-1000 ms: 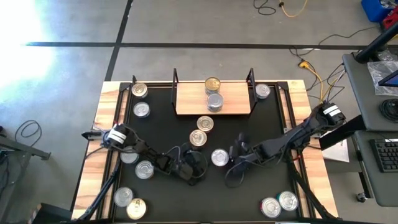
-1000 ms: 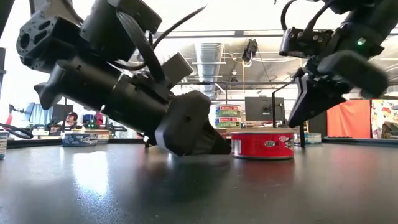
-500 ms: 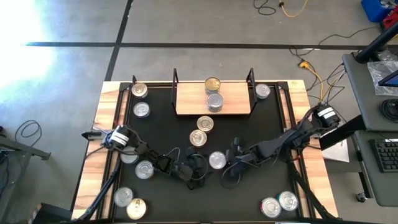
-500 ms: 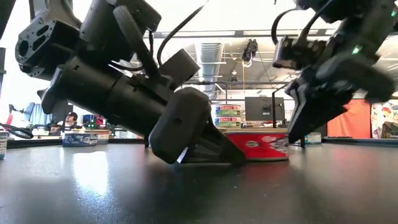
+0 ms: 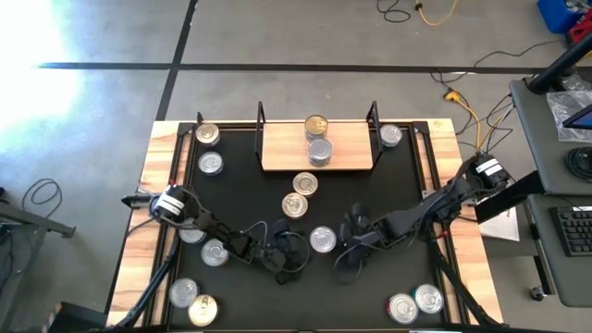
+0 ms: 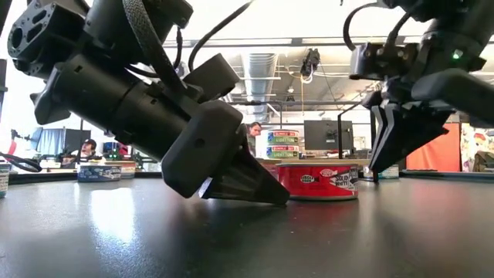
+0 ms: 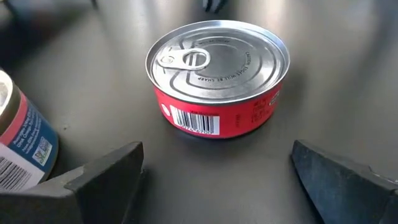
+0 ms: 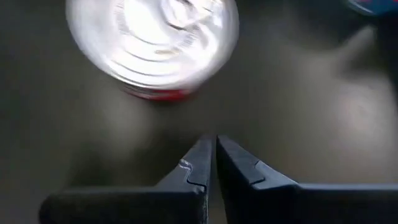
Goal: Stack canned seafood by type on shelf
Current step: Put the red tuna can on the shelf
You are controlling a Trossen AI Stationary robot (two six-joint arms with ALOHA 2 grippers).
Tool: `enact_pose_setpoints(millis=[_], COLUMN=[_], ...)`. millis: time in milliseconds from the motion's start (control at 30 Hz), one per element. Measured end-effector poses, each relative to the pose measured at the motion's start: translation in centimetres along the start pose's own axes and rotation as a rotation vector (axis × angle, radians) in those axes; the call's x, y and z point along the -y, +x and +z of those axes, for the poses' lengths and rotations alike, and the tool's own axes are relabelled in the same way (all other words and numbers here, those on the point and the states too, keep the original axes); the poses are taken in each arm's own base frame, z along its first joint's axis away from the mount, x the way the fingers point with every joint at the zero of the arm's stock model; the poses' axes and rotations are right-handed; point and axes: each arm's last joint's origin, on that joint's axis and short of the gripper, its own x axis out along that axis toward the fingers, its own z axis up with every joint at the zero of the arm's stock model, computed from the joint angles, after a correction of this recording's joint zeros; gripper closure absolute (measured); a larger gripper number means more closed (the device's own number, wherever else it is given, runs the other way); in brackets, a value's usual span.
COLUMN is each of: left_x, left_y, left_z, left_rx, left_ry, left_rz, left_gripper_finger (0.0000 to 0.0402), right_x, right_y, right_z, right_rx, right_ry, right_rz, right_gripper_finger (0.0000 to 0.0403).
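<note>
A red-sided tin with a silver pull-tab lid [image 5: 322, 240] [image 7: 217, 78] [image 6: 316, 180] sits flat on the black table between my two grippers. My left gripper [image 7: 217, 180] [image 5: 289, 255] is open and low over the table, its fingers spread just short of the tin on the tin's near-left side. My right gripper [image 8: 212, 152] [image 5: 354, 231] is shut, its tips pointing down just right of the tin, apart from it. The light-wood shelf [image 5: 277, 153] stands at the far edge and carries a gold-lidded tin [image 5: 316, 124] and a silver-lidded one [image 5: 319, 152].
Two tins [image 5: 295, 205] [image 5: 305, 184] lie between the red tin and the shelf. Several more stand along the left side [image 5: 210, 164] [image 5: 215, 252] [image 5: 184, 292], two at the near right corner [image 5: 401, 307], one beside the shelf's right post [image 5: 391, 135]. A blue-labelled tin [image 7: 18, 143] lies beside my left fingers.
My right gripper moved toward the near edge, came against the red tin's right side, then drew back off it. The tin slid a little toward the near-left and turned about, showing another part of its label. My left gripper backed slightly toward the near edge.
</note>
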Motion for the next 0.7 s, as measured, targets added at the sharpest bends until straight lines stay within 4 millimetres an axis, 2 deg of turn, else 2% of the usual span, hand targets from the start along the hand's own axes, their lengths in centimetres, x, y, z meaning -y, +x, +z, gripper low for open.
enact_pose_setpoints(millis=[100,200,433,567,633,700], left_x=[0.0,0.0,0.0,0.0,0.0,0.0], left_y=[0.0,0.0,0.0,0.0,0.0,0.0], left_z=[0.0,0.0,-0.1,-0.1,-0.1,-0.1], left_rx=[0.001,0.001,-0.007,-0.008,-0.008,-0.009], left_ry=[0.001,0.002,0.0,-0.006,-0.009,-0.01], left_rz=[0.008,0.008,-0.005,-0.005,-0.006,-0.009], left_gripper_finger=[0.0006,0.0006,0.0006,0.0006,0.0006,0.0006], right_x=[-0.3,-0.6,-0.6,-0.7,-0.9,-1.1], right_y=[-0.7,-1.1,-1.2,-0.5,0.1,0.9], right_z=[0.3,0.6,0.6,0.3,0.1,-0.2], right_rx=[0.025,0.044,0.044,0.043,0.037,0.019], right_ry=[-0.001,-0.001,0.025,0.064,0.057,0.018], right_rz=[0.016,0.029,0.03,-0.027,-0.063,-0.092], right_gripper_finger=[0.036,0.0317,0.0163,0.0071,0.0033,0.0011])
